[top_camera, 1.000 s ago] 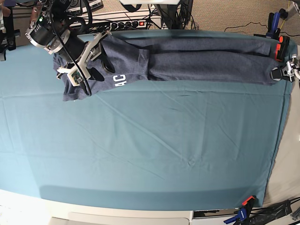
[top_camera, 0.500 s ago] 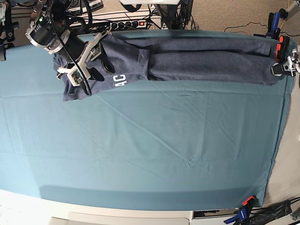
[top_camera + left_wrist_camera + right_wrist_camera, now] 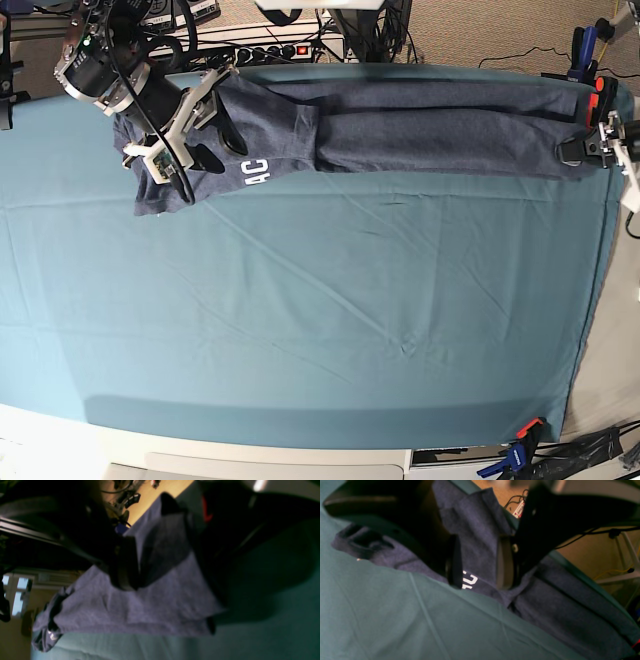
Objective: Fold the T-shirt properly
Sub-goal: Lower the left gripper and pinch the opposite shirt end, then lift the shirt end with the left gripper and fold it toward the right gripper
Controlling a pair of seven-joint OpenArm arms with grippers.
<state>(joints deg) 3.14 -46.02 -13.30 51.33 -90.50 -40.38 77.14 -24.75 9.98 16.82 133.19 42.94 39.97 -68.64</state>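
Observation:
The blue-grey T-shirt (image 3: 420, 125) lies as a long narrow strip along the table's far edge, with white letters (image 3: 256, 172) showing near its left end. My right gripper (image 3: 220, 152) hovers over that left end. In the right wrist view its fingers stand apart, and the gripper (image 3: 480, 585) is open with shirt fabric (image 3: 480, 530) and the letters (image 3: 470, 580) seen between them. My left gripper (image 3: 578, 150) is at the shirt's right end. The left wrist view shows this gripper (image 3: 167, 607) part open, its dark fingers on either side of the shirt's end (image 3: 112, 610).
A teal table cloth (image 3: 320, 320) covers the table. An orange and blue clamp (image 3: 520, 445) grips the front right corner, and more clamps (image 3: 590, 60) sit at the far right corner. A power strip (image 3: 270, 50) and cables lie behind the far edge.
My left gripper has shifted a little to the left, onto the shirt's right end. The right arm and the shirt have hardly moved.

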